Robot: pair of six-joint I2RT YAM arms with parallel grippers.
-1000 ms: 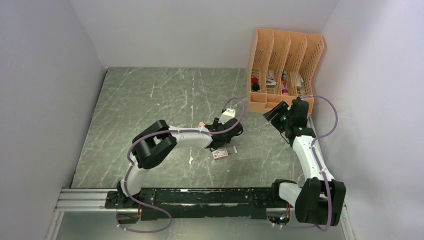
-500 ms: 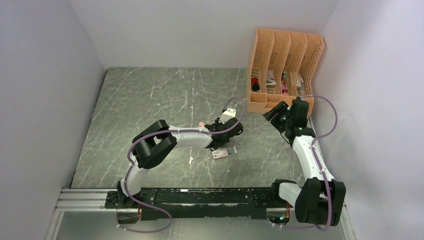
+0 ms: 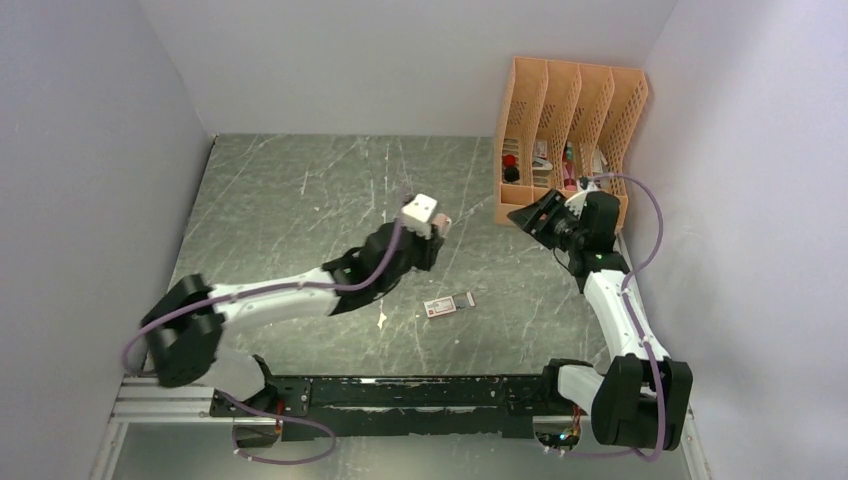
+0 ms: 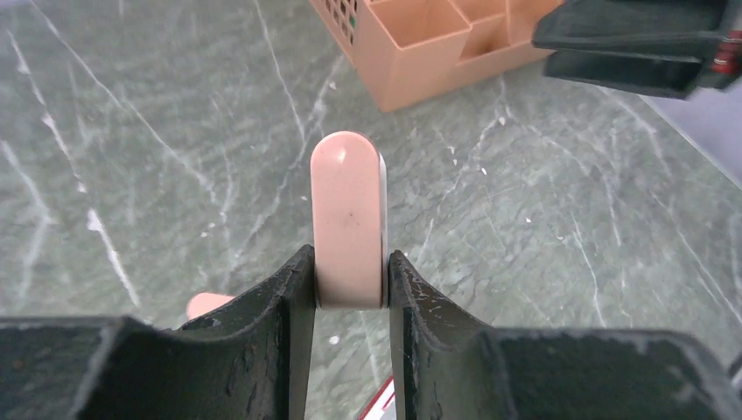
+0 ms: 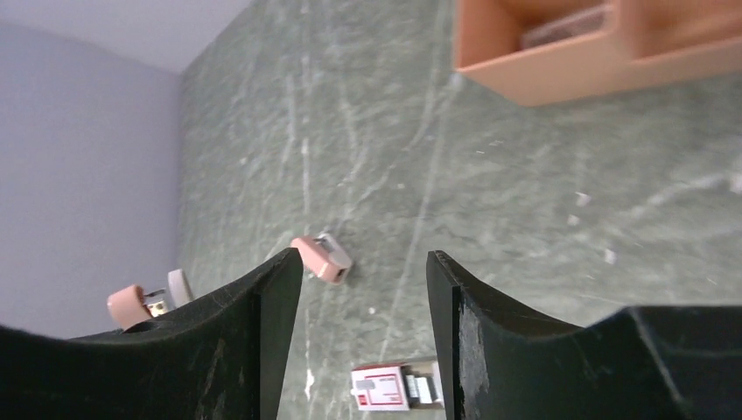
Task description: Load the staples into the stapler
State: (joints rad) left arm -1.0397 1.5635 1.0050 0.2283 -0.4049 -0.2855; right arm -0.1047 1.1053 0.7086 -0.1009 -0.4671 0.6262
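Note:
My left gripper (image 4: 348, 282) is shut on a salmon-pink stapler (image 4: 348, 210), which sticks out upright between the jaws above the table. In the top view the left gripper (image 3: 436, 226) is lifted over the middle of the table. The staples (image 5: 395, 388) lie on the table in their red-and-white box with the tray slid partly out; the top view shows the same staples (image 3: 449, 304) on the near side of the left gripper. My right gripper (image 5: 363, 267) is open and empty, raised by the organizer; from above the right gripper (image 3: 528, 214) points left.
A second pink stapler (image 5: 322, 256) lies on the table beyond the staple box. An orange slotted organizer (image 3: 565, 140) with small items stands at the back right, its base (image 4: 411, 44) ahead of the left gripper. Grey walls close in the table on three sides.
The left gripper shut on the pink stapler and lifted it off the table, the elbow swinging out to the left. The right gripper swung slightly left and up.

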